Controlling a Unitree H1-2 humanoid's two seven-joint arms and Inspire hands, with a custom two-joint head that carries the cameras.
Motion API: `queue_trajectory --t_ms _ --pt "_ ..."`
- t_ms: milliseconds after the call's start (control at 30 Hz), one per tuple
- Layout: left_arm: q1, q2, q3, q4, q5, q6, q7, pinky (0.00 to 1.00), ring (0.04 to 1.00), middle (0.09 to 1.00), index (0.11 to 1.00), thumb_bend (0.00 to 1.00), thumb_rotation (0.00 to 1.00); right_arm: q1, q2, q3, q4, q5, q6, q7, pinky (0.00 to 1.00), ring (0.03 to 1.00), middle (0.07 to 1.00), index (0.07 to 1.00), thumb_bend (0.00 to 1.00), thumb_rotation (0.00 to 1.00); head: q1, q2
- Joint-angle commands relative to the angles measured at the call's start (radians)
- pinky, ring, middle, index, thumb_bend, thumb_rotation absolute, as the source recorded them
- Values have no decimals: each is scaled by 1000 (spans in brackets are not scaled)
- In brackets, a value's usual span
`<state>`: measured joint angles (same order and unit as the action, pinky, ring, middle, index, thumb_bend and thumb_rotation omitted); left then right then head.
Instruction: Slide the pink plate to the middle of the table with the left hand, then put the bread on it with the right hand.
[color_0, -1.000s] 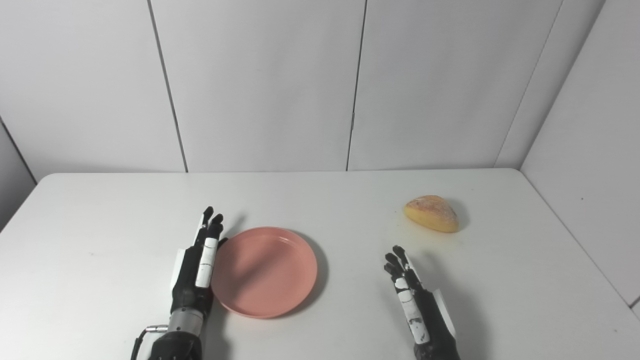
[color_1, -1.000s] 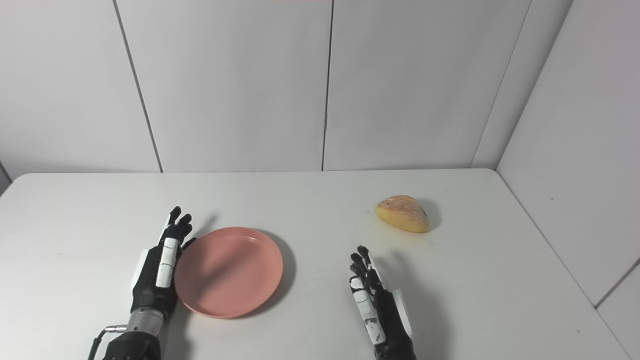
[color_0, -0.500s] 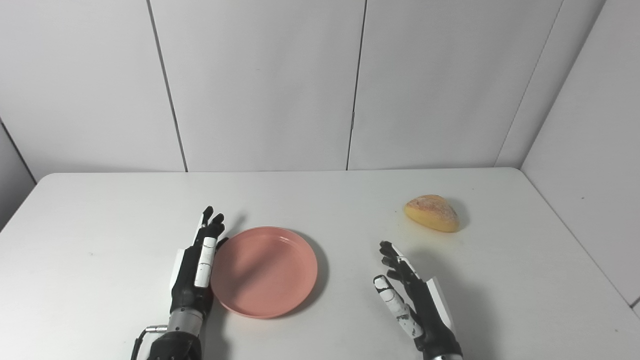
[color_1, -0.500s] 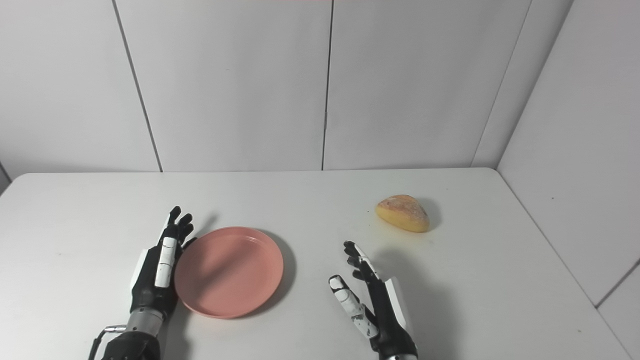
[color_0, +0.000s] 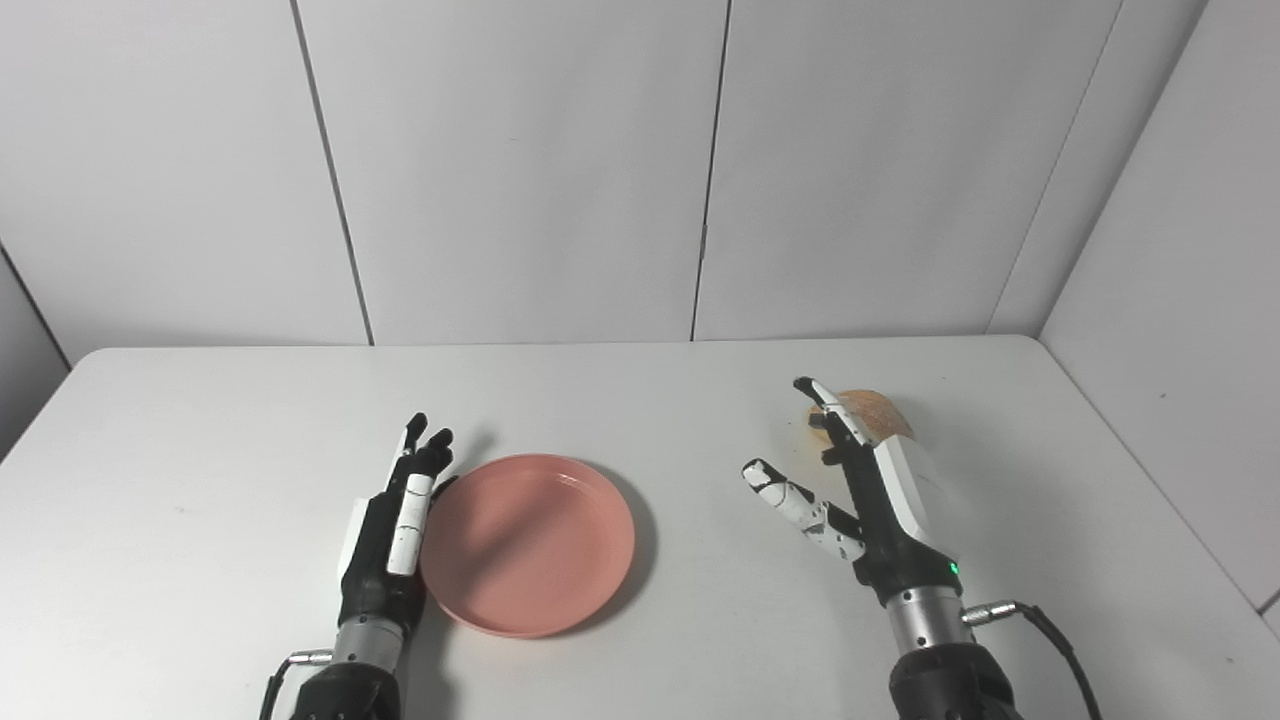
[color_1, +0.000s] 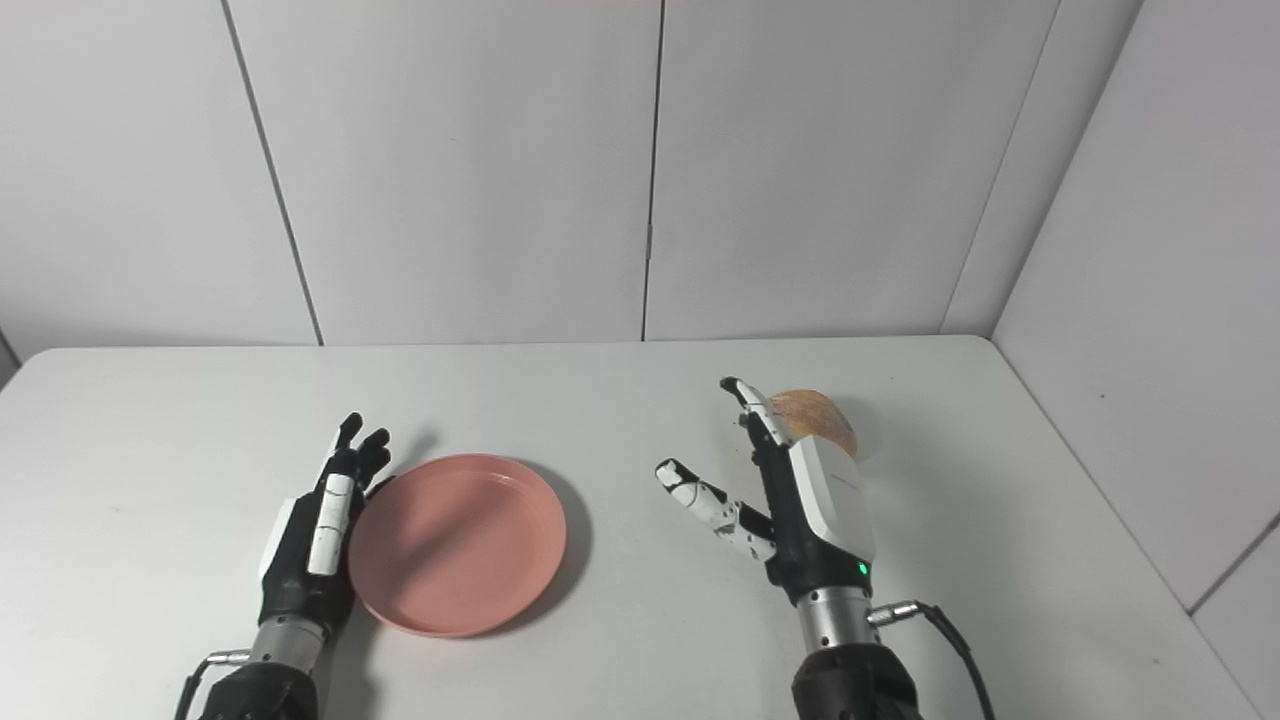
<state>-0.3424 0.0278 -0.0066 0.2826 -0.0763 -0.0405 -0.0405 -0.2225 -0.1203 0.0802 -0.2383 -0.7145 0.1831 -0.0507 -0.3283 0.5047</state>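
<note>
The pink plate lies flat near the white table's middle, its left rim against the open left hand. The bread, far right, is half hidden behind the right hand, spread wide, empty; its long axis cannot be told.

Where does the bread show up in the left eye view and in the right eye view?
Left eye view: bread right of centre, partly behind the right hand.
Right eye view: bread nearer the centre, again partly hidden by that hand.
Shared landmark: the pink plate, lying beside the left hand.
</note>
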Motion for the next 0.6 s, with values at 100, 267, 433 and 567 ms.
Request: queue_trajectory --t_ms 100,267,433,567 --pt "22 1 -6 41 4 -4 -16 867 959 943 1000 735 931 -100 -75 9 -8 -116 -5 -14 692 816 870 863 852 1000 -1 -4" --pt "19 1 -5 53 3 -9 -16 866 959 944 1000 743 930 -166 -164 10 47 -193 -24 -22 826 855 854 825 824 976 -2 -6" --pt "19 0 -6 52 8 -9 -12 860 949 938 1000 743 941 -218 -230 16 117 -249 -18 -46 867 864 841 814 835 974 1 -5" --pt "19 -2 -7 52 7 -9 -14 869 959 944 1000 744 929 -267 -275 27 198 -311 4 -49 843 826 815 795 864 982 2 -6"
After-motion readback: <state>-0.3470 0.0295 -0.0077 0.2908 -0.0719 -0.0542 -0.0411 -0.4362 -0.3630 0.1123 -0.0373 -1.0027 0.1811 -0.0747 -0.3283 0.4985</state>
